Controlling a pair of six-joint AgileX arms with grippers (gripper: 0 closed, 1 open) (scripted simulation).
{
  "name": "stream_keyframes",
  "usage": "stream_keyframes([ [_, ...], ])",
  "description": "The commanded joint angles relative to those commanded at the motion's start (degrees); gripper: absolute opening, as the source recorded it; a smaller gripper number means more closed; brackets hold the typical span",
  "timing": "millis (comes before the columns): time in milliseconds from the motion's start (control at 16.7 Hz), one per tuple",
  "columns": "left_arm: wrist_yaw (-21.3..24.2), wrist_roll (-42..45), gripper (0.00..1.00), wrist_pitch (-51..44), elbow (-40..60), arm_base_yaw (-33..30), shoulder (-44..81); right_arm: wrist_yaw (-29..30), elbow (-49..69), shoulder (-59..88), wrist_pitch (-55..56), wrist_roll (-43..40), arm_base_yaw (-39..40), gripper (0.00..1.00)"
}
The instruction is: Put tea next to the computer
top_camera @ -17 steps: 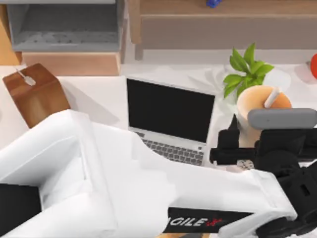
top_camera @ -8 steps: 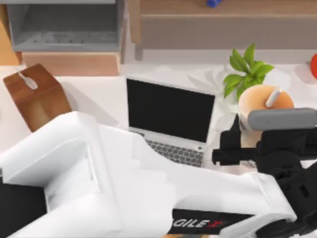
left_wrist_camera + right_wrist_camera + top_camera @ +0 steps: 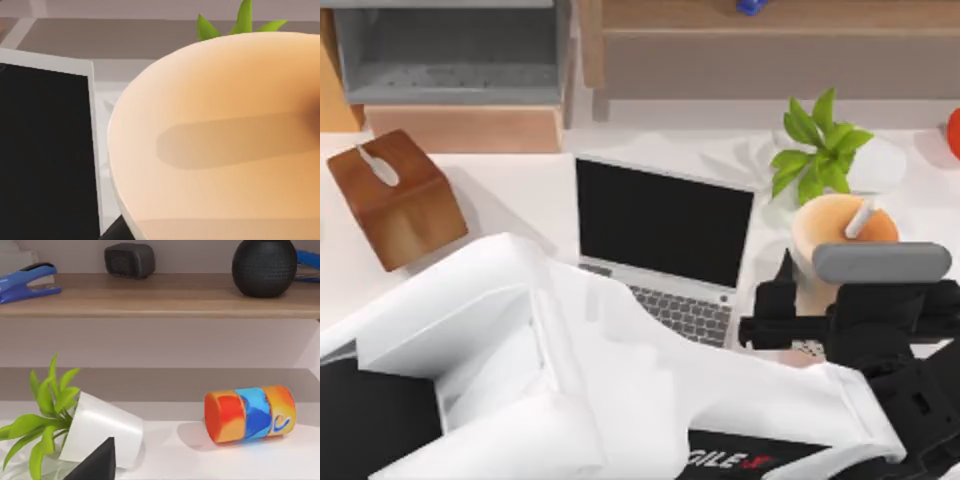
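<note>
White letters "GILE" with a red mark after them stand on the black band of the left arm [image 3: 740,463], part cut off; nothing else readable.

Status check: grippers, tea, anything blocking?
Left gripper around tea, right of computer. Right arm parked. Potted plant just behind tea.
</note>
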Motion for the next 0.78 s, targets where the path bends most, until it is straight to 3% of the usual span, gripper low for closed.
stream_keyframes([
  [780, 0.0, 0.0, 0.98, 0.0, 0.0, 0.0, 0.0, 0.0, 0.0, 0.0, 0.0, 0.0, 0.0, 1.0],
])
